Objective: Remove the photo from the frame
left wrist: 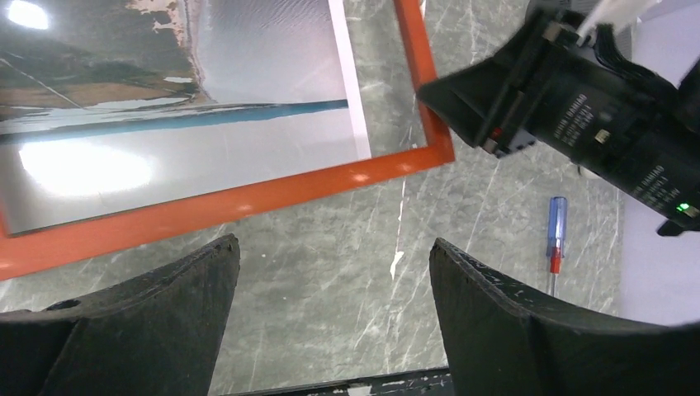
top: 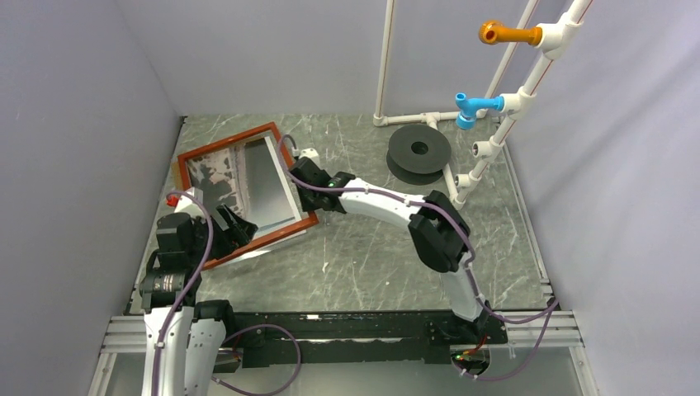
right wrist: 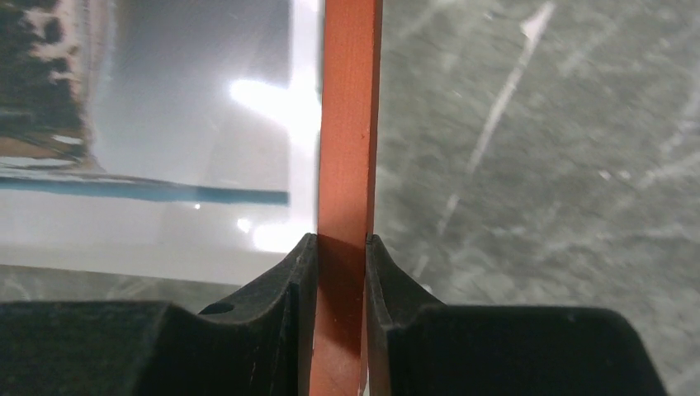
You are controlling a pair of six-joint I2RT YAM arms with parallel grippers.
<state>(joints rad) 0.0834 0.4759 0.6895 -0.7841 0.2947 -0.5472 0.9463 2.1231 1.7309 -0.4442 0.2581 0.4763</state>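
Right jaws, close under the wrist lens: pinching the frame [right wrist: 348,124] on its right-hand rail, one finger on each side of the reddish wood. Grip looks square and firm.

Left jaws: spread wide, nothing between them, hovering over bare desk [top: 371,247] just outside the frame's near rail.

Photo [top: 268,181] lies inside the frame opening at the far left of the desk, glossy, with heavy glare. It sits skewed to the rails. A strip of desk shows between its pale right edge and the right rail, so it seems loose rather than seated. Tan backing panel's edge visible past the left rail. The frame's right side is likely raised off the desk.

Small blue-handled tool [left wrist: 557,239] lies on the desk near the right arm, clear of the work.

Step, as judged: frame secured, separation not yet done. Next move likely calls for the left jaws to pin or pinch the photo's near edge while the right draws the frame away. Risks: the slick sheet dragging along, or creasing.
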